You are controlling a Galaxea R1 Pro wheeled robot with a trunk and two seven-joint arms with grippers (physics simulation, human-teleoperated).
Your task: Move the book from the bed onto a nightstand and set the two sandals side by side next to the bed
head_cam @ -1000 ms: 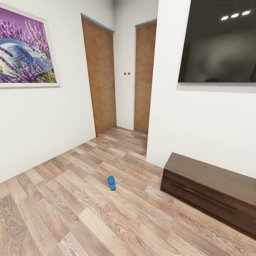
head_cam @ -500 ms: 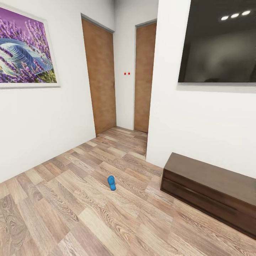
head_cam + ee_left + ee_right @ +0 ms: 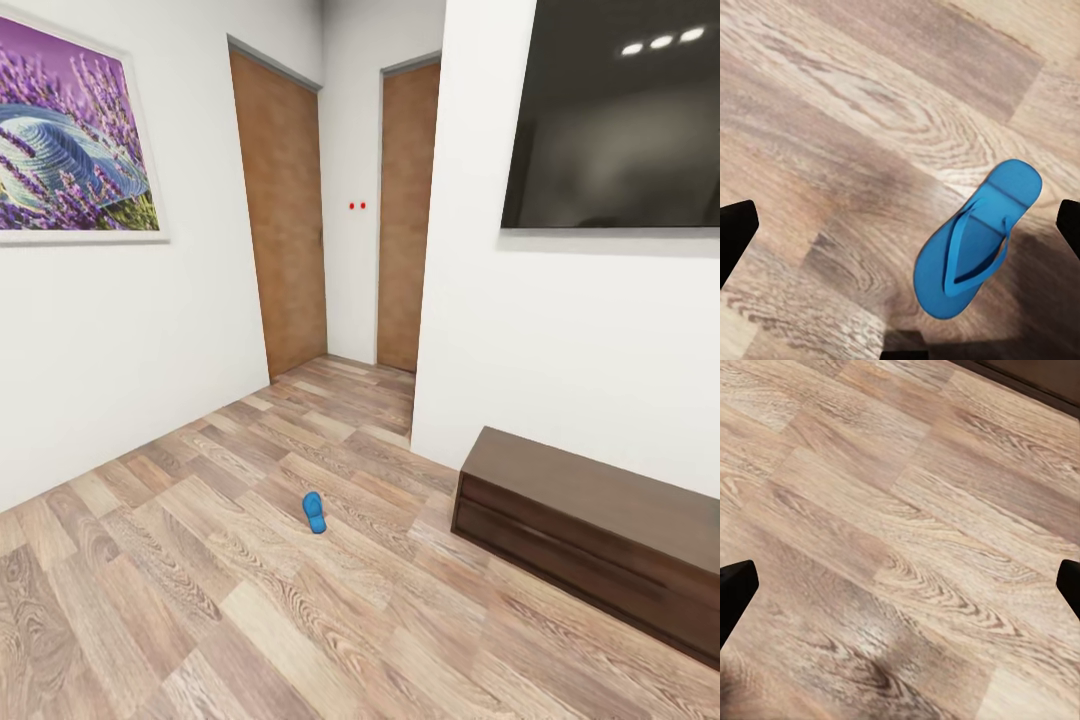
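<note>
a blue sandal lies flat on the wood-plank floor under the left gripper, sole down and strap up, and it sits off to one side of the line between the fingertips, nearer the one fingertip than the other. its long axis runs on a slant across the gap between the fingers, toe end toward the nearer fingertip, so as i judge it the hand needs a sideways shift and some turn of the wrist before a squeeze across the narrow width would be square. the left gripper stands wide apart and holds nothing. the right gripper is likewise spread wide and empty, with bare floor beneath it and a dark edge, probably the low cabinet, at the far side of its view, so the left arm looks the better placed for this sandal. in the head view a second blue sandal lies alone on the open floor, well apart from the cabinet and from the two brown doors, its length pointing roughly away from the robot. the two sandals are far from side by side.
</note>
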